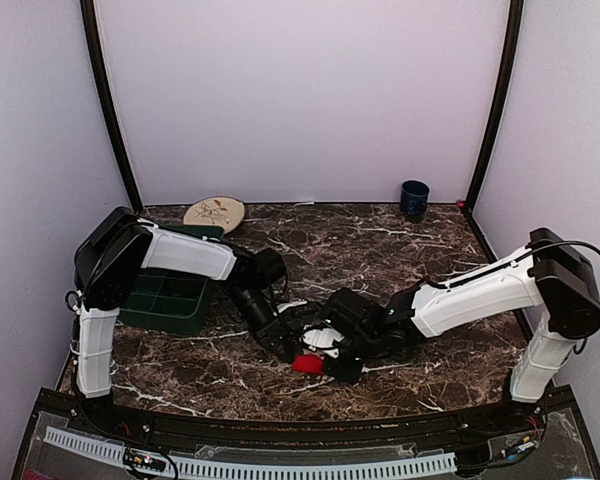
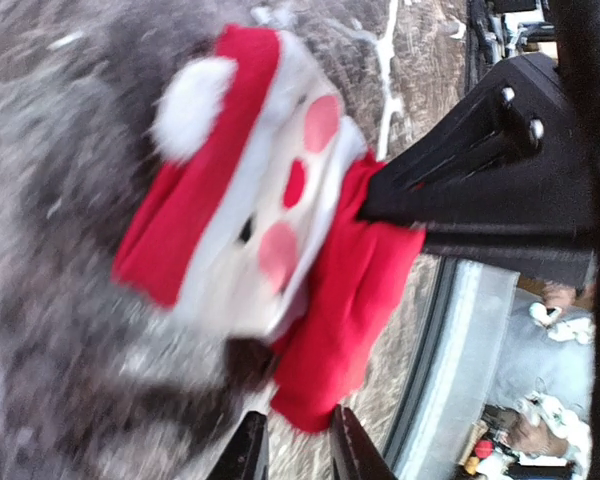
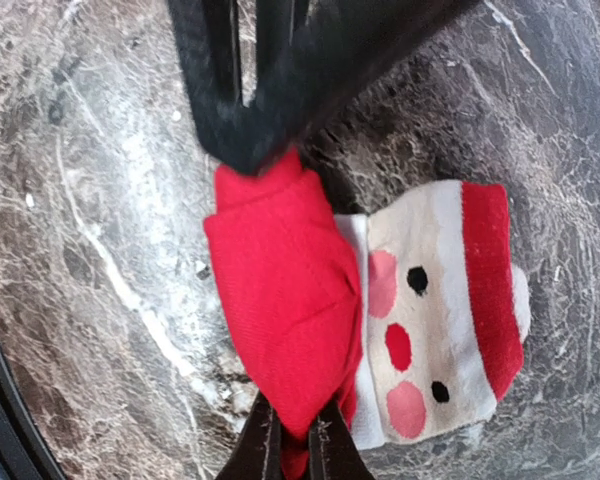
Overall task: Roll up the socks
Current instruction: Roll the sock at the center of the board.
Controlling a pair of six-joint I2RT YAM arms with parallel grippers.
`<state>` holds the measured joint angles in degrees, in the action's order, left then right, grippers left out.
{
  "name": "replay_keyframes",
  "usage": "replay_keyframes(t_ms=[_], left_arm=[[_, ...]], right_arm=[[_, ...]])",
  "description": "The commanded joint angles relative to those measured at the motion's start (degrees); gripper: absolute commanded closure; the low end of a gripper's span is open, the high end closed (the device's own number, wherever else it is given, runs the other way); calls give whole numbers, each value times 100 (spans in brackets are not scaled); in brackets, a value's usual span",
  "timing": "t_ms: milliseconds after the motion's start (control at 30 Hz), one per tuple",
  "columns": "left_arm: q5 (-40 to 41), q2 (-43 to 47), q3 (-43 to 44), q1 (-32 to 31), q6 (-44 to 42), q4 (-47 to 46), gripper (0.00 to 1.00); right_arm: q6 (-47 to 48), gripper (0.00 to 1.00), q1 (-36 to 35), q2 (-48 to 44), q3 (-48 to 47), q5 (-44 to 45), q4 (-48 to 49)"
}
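1. Red sock [image 3: 290,290] down flat on the dark marble table [image 1: 400,250], front centre, right between the two grippers.
2. Runs with its folded red part as a strip from one gripper to the other, so long axis across the table, left to right. Santa face [image 3: 420,320] lying flat on the far side of that strip, cap end pointing away from the arms.
3. Right gripper [image 3: 295,445] pinched tight on one end of the red strip, fabric squeezed between the fingertips.
4. Left gripper [image 2: 300,440] at the opposite end, fingers a little apart, tip of the red fabric sitting at the gap. Gripping or only touching: cannot tell.
5. Left arm [image 1: 185,252] sloping down and rightward from a raised elbow. Right arm [image 1: 475,292] stretched low and leftward. Wrists meeting over the sock.
6. Green tray [image 1: 195,322] with compartments at the left, partly under the left arm; contents not readable.
7. Patterned plate [image 1: 215,213] at the far left by the back wall. Blue cup [image 1: 414,198] upright at the far right, inside hidden.
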<state>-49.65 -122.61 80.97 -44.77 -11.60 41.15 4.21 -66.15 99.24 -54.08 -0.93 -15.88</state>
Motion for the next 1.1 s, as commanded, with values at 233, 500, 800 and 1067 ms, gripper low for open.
replay_keyframes(t_ms=[233,500,800,1067], left_arm=[[1690,1474,-1269,85,582,-1436,75],[2777,2887,-2648,-306,823,-3262,75],[4059,2829,-2797,-1672,137,-3718,73],[4608,2870,-2980,-2053,-370,-4272,70]], right_arm=[[-396,100,331,249,-191,-1136,-849],[-493,100,787,416,-291,-2156,-1028],[-587,100,1247,827,-571,-3302,-1358],[-819,100,1600,1046,-586,-4263,-1354]])
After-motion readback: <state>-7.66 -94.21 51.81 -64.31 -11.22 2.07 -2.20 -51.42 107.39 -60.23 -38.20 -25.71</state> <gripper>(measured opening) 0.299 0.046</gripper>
